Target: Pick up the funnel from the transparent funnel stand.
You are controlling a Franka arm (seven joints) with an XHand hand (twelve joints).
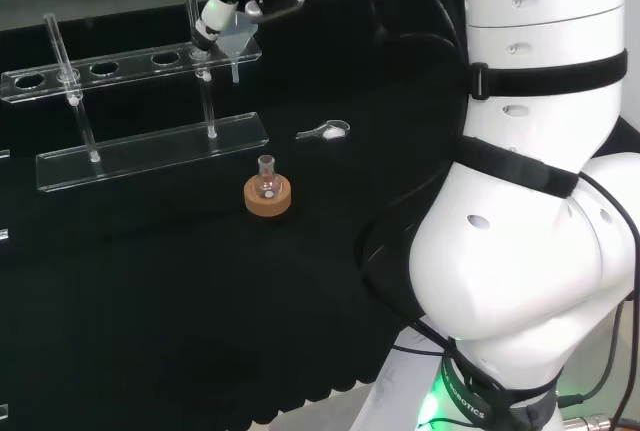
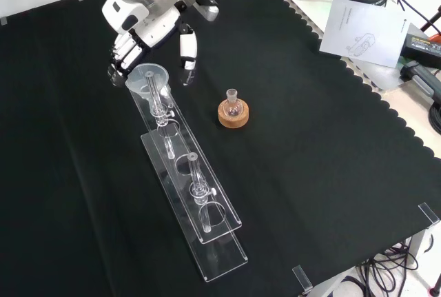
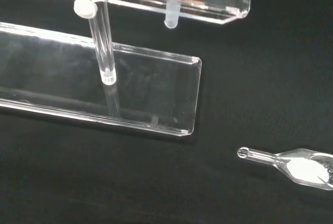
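Funnel (image 2: 147,76) seated upright in the end hole of the clear stand (image 2: 207,231), stem vertical, hand (image 2: 131,52) just behind it, fingers curled round the rim but thumb apart, not yet closed.

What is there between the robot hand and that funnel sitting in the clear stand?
Nothing visible. In the front view the robot hand is right at the funnel, fingers on one side of its rim and thumb on the other. The funnel stand sits underneath it, not between them.

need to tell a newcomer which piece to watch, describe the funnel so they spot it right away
Find the long clear stand on the black cloth. At its end by the robot hand sits the funnel, a cone in the rack's last hole; two of the other holes hold glass tubes.
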